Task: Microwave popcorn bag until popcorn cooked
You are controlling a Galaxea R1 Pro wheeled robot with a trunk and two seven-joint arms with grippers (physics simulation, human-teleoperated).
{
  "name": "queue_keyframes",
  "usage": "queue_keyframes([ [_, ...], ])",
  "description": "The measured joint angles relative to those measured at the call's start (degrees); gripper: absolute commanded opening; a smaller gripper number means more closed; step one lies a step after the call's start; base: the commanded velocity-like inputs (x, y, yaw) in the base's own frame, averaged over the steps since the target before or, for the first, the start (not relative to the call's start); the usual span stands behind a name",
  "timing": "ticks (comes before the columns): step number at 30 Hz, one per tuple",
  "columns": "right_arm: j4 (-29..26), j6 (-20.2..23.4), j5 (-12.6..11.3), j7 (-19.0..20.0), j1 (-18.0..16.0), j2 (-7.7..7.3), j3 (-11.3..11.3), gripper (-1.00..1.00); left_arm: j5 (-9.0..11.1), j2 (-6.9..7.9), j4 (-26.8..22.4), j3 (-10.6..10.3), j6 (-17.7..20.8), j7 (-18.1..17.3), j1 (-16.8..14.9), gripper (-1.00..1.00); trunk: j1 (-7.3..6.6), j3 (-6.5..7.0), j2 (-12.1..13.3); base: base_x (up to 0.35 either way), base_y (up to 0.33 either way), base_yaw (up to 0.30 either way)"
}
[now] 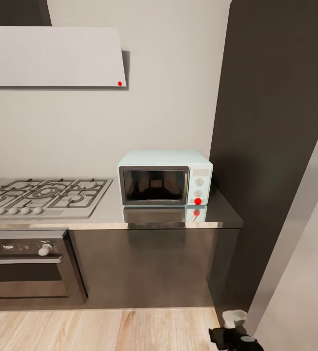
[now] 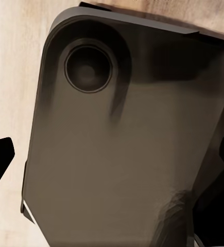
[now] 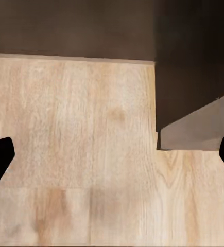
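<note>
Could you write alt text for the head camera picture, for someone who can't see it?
A small pale-blue boxy microwave, door shut, sits on a grey metallic countertop beside a steel gas hob. A white slanted hood hangs above.

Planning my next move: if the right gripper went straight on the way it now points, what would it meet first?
Most likely the wood floor: the right gripper points down at it with nothing between the open fingers. Depth is unclear.

No readable text or labels anywhere.
</note>
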Motion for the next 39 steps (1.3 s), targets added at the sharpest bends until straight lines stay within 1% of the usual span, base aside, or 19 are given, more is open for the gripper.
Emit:
queue_keyframes([
  [2, -1.1, 5.9, 0.3, 0.1, -7.7, 1.17, 0.0, 1.00, 0.0, -0.03, 0.0, 0.0, 0.0, 0.0, 0.0, 1.00, 0.00, 0.00, 0.0, 0.000, 0.000, 0.000],
  [5, -1.7, 9.8, 0.7, -0.1, -13.6, 2.98, 0.0, 1.00, 0.0, -0.08, 0.0, 0.0, 0.0, 0.0, 0.0, 1.00, 0.00, 0.00, 0.0, 0.000, 0.000, 0.000],
  [10, -2.3, 12.6, 0.9, -0.1, -23.3, 4.15, 0.0, 1.00, -0.1, -0.12, 0.0, 0.0, 0.0, 0.0, 0.0, 1.00, 0.00, 0.00, 0.0, 0.000, 0.000, 0.000],
  [12, -7.0, 16.9, 1.0, -0.2, -27.6, 4.30, 0.0, 1.00, -0.1, -0.12, 0.0, 0.0, 0.0, 0.0, 0.0, 1.00, 0.00, 0.00, 0.0, 0.000, 0.000, 0.000],
  [13, -9.6, 18.4, 1.0, -0.2, -28.3, 4.27, 0.0, 1.00, -0.1, -0.12, 0.0, 0.0, 0.0, 0.0, 0.0, 1.00, 0.00, -0.01, 0.0, 0.000, 0.000, 0.000],
  [15, -21.9, 25.4, 1.3, -2.1, -29.5, 4.34, 0.0, 1.00, -0.1, -0.12, 0.0, 0.1, 0.0, 0.0, 0.0, 1.00, -0.01, 0.00, 0.0, 0.000, 0.000, 0.000],
  [16, -24.9, 27.6, 1.4, -2.9, -30.6, 4.39, 0.0, 1.00, -0.1, -0.12, 0.0, 0.1, -0.1, 0.0, 0.0, 1.00, 0.00, 0.00, 0.0, 0.000, 0.000, 0.000],
  [19, -27.8, 31.0, 1.3, -4.0, -34.9, 4.46, 0.0, 1.00, 0.0, -0.12, 0.0, 0.1, -0.1, 0.0, 0.0, 1.00, 0.00, -0.01, 0.0, 0.000, 0.000, 0.000],
  [20, -27.8, 31.8, 1.2, -4.3, -38.1, 4.52, 0.0, 1.00, 0.0, -0.12, 0.0, 0.1, 0.0, 0.0, 0.0, 1.00, 0.00, 0.00, 0.0, 0.000, 0.000, 0.000],
  [21, -26.6, 31.9, 1.0, -4.5, -41.2, 4.76, 0.0, 1.00, 0.0, -0.12, 0.0, 0.0, 0.0, 0.0, 0.0, 1.00, 0.00, 0.00, 0.0, 0.000, 0.000, 0.000],
  [24, -19.0, 30.7, 0.9, -5.1, -47.0, 7.67, 0.0, 1.00, 0.0, -0.12, 0.0, 0.0, -0.1, 0.0, 0.0, 1.00, 0.00, -0.01, 0.0, 0.000, 0.000, 0.000],
  [25, -15.0, 28.9, 0.9, -5.7, -48.9, 8.76, -0.1, 1.00, 0.0, -0.12, 0.0, 0.0, -0.1, 0.0, 0.0, 1.00, 0.00, -0.01, 0.0, 0.000, 0.000, 0.000],
  [26, -12.3, 26.8, 1.0, -6.3, -49.9, 9.20, -0.1, 1.00, 0.0, -0.12, 0.0, 0.0, -0.1, 0.0, 0.0, 1.00, 0.00, -0.01, 0.0, 0.000, 0.000, 0.000],
  [27, -7.2, 21.3, 0.9, -7.8, -51.0, 9.68, -0.1, 1.00, -0.1, -0.12, 0.0, 0.0, -0.1, 0.0, 0.0, 1.00, 0.00, -0.01, 0.0, 0.000, 0.000, 0.000],
  [28, -3.8, 17.4, 0.8, -9.4, -51.7, 9.81, -0.2, 1.00, -0.1, -0.12, 0.0, 0.0, 0.0, 0.0, 0.0, 1.00, 0.00, -0.01, 0.0, 0.000, 0.000, 0.000],
  [29, -2.2, 15.6, 0.8, -10.4, -52.0, 9.81, -0.2, 1.00, -0.1, -0.12, 0.0, 0.0, 0.0, 0.0, 0.0, 1.00, 0.00, -0.01, 0.0, 0.000, 0.000, 0.000],
  [32, -1.2, 11.9, 0.9, -12.1, -52.5, 9.81, -0.1, 1.00, -0.1, -0.12, 0.0, 0.0, 0.0, 0.0, 0.0, 1.00, 0.00, -0.01, 0.0, 0.000, 0.000, 0.000],
  [37, 0.3, 11.7, 0.7, -12.0, -52.3, 9.81, -0.1, 1.00, 0.0, -0.06, -0.1, 0.0, 0.0, 0.0, 0.0, 1.00, 0.00, -0.01, 0.0, 0.000, 0.000, 0.000],
  [39, 3.1, 11.5, 0.6, -12.0, -52.2, 9.81, -0.1, 1.00, 0.1, -0.04, -0.1, 0.0, 0.0, -0.1, 0.0, 1.00, 0.00, -0.01, 0.0, 0.000, 0.000, 0.000],
])
